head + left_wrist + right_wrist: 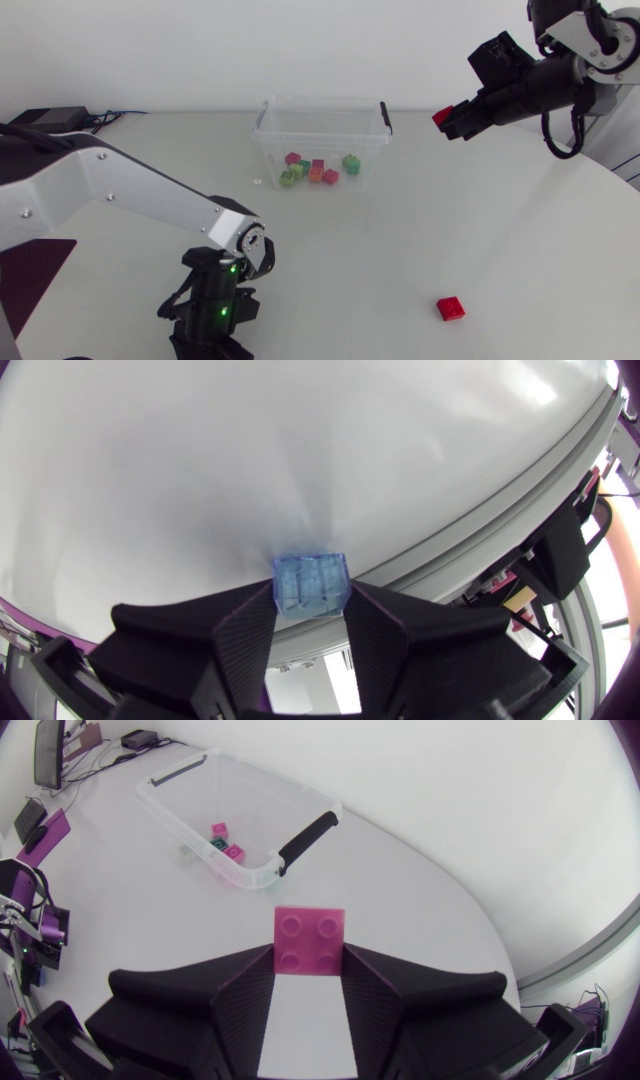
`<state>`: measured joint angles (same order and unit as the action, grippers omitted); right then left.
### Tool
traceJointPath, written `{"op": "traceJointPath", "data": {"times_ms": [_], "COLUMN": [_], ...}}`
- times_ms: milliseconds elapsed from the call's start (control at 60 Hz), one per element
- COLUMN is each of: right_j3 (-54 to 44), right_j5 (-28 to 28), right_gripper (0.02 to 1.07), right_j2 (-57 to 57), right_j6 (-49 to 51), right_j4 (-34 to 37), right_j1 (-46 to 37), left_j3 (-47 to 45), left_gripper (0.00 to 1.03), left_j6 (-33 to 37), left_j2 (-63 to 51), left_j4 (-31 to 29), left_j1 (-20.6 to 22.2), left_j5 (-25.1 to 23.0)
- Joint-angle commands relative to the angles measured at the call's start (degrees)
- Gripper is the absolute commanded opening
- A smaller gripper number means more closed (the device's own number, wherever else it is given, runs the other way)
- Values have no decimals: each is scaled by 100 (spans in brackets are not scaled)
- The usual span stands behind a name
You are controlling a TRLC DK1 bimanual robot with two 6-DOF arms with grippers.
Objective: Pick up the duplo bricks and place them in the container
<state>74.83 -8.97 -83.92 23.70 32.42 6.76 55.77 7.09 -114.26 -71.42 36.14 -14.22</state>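
Note:
My left gripper [312, 612] is shut on a translucent blue brick [312, 584], both fingers pressing its sides, low over the table near its front edge. That brick is out of the head view, below its bottom edge. High at the back right, my right gripper [447, 120] is shut on a red brick [440, 117], which looks pink in the right wrist view [310, 938], between that gripper's [310, 968] fingers. The clear container [322, 101] stands at the back middle with several coloured bricks [318, 170] inside. Another red brick [450, 308] lies on the table at the front right.
The container [262, 778] has black handles [305, 838] and lies ahead of my right gripper, to one side. The left arm's white link [130, 190] crosses the front left of the table. A dark mat [30, 270] lies at the left edge.

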Motion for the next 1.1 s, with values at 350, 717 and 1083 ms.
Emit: {"op": "traceJointPath", "data": {"times_ms": [350,717,1083], "right_j3": [1394,3460,2713], "right_j5": [45,475,660], "right_gripper": [40,89,102], "right_j2": [-1469,-3561,-2463], "right_j6": [-657,-841,-832], "right_j4": [-544,-219,71], "right_j1": [958,1336,1336], "left_j3": [2272,3942,4689], "left_gripper": [16,16,18], "left_j6": [187,407,407], "left_j2": [1389,1336,536], "left_j4": [-48,1192,2923], "left_j1": [-1039,-1346,-1452], "left_j5": [613,596,596]}}
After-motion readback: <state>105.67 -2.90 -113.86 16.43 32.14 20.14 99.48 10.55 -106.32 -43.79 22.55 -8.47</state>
